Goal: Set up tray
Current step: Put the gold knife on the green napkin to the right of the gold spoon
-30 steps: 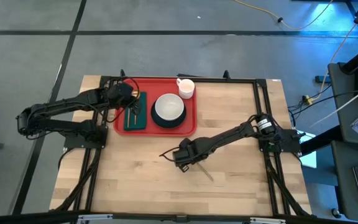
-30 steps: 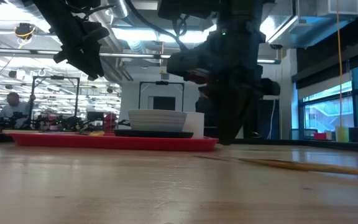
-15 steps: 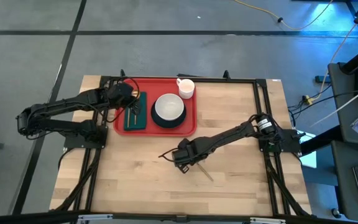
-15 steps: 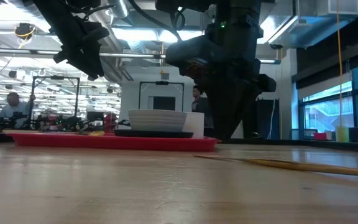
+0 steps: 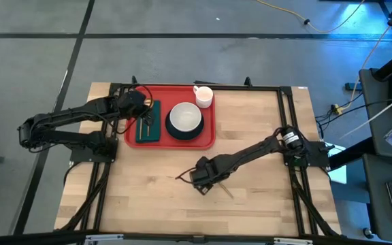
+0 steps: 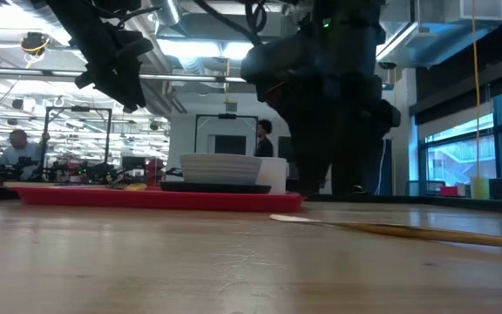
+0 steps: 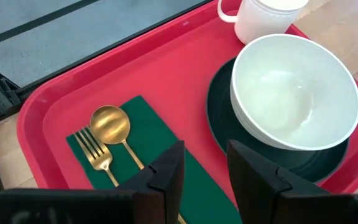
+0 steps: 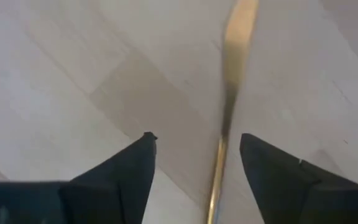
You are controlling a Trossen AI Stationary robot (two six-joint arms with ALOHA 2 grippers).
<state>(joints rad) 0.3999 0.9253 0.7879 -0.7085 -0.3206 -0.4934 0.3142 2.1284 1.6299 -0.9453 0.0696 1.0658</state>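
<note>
The tray (image 5: 171,116) sits at the table's far edge, holding napkin (image 5: 148,124), bowl (image 5: 184,118) on plate, and cup (image 5: 204,96). Right wrist view: the right gripper (image 8: 194,155), spread wide, straddles a gold utensil (image 8: 230,99) on bare wood; judged next, close and lift. Left wrist view: the left gripper (image 7: 202,163), partly open and empty, hovers over spoon (image 7: 110,122) and fork (image 7: 95,151).

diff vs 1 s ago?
The right gripper has shifted slightly toward the table's near edge and opened its fingers; they now straddle the slim gold utensil lying on the wooden table. Unchanged: left gripper open above the large red rectangular plastic tray.
</note>
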